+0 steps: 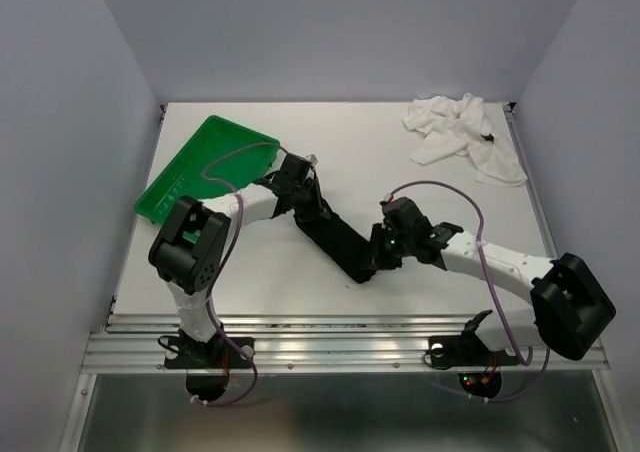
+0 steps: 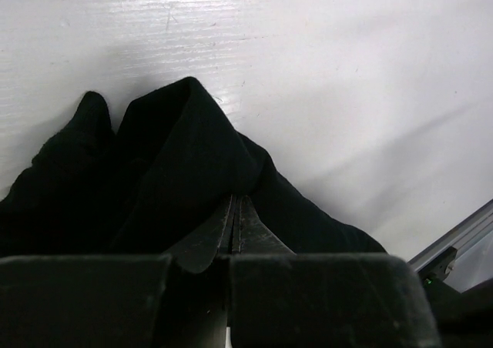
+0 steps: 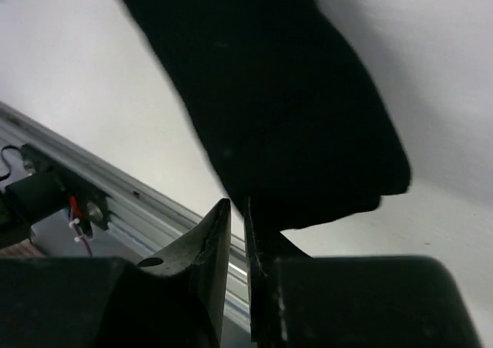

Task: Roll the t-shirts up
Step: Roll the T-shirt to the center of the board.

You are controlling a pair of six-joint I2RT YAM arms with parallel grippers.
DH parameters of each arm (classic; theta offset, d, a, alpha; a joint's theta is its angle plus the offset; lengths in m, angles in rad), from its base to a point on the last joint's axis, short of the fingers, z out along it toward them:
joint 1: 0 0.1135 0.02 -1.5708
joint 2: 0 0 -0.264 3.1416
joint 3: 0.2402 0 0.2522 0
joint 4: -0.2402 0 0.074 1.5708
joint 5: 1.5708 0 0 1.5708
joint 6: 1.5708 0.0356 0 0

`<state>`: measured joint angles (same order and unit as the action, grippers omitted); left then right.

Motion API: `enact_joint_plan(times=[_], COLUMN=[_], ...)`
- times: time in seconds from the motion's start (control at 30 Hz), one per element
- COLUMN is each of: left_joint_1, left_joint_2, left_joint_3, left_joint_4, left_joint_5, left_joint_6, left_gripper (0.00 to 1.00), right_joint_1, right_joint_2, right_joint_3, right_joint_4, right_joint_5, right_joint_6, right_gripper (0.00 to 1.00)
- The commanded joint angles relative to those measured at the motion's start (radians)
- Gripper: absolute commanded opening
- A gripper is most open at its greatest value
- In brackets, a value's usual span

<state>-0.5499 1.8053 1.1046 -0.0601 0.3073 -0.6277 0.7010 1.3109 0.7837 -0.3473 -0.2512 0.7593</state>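
- Black t-shirt (image 1: 340,242): folded into a long narrow strip, lying slantwise at the centre of the top view, from just right of the green tray (image 1: 200,172) down toward the lower middle. Not yet rolled, by the look of it.
- White t-shirt (image 1: 460,127): crumpled heap, upper right of the top view, well apart from both arms. Untouched.
- Left gripper (image 1: 305,207): at the strip's upper-left end. In its wrist view the gripper (image 2: 235,209) is closed tight, with the black t-shirt (image 2: 177,155) bunched into a peak over the tips; judged to be pinching a fold of it.
- Right gripper (image 1: 378,255): at the strip's lower-right end. In its wrist view the gripper (image 3: 237,213) is nearly closed, with a thin slit between the fingers; the end of the black t-shirt (image 3: 285,109) lies just beyond the tips. No cloth shows in the slit, and whether an edge is nipped cannot be told.
- Risk, missed grasp: if the right gripper has closed beside the cloth, that end stays flat on the bench (image 1: 330,142) and no roll starts.
- Risk, slipped pinch: the left grip looks small, so a pull along the strip could free it.
- Risk, unfolding: uneven lift at the two ends could open the folded layers or skew the roll.
- Risk, snag: the lower-right end lies near the metal rail (image 3: 115,202) at the frame's lower left, so a drag that way could catch the cloth.
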Motion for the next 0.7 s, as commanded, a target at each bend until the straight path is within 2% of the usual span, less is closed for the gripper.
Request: enact_joint_plan(times=[0.0, 0.07, 0.23, 0.47, 0.67], left_joint_1=[-0.004, -0.004, -0.004, -0.007, -0.007], left_joint_2=[-0.063, -0.07, -0.162, -0.329, -0.452], left_joint_3=[-0.038, -0.055, -0.133, -0.311, -0.327], left_joint_4=[-0.033, -0.035, -0.047, -0.073, -0.162], left_joint_5=[-0.013, -0.008, -0.037, -0.063, -0.115], left_joint_6=[0.034, 0.033, 0.031, 0.003, -0.053], left_gripper=[0.0, 0.0, 0.0, 0.0, 0.0], right_joint_1=[-0.003, -0.003, -0.003, -0.003, -0.003], right_joint_2=[0.022, 0.042, 0.082, 0.05, -0.024], right_joint_3=[-0.135, -0.187, -0.198, -0.068, 0.078], right_joint_4=[0.149, 0.148, 0.079, -0.13, -0.223], right_joint_5=[0.024, 0.084, 0.144, 0.375, 0.395], right_joint_6=[0.11, 0.113, 0.083, 0.022, 0.0], right_gripper=[0.15, 0.13, 0.11, 0.11, 0.11])
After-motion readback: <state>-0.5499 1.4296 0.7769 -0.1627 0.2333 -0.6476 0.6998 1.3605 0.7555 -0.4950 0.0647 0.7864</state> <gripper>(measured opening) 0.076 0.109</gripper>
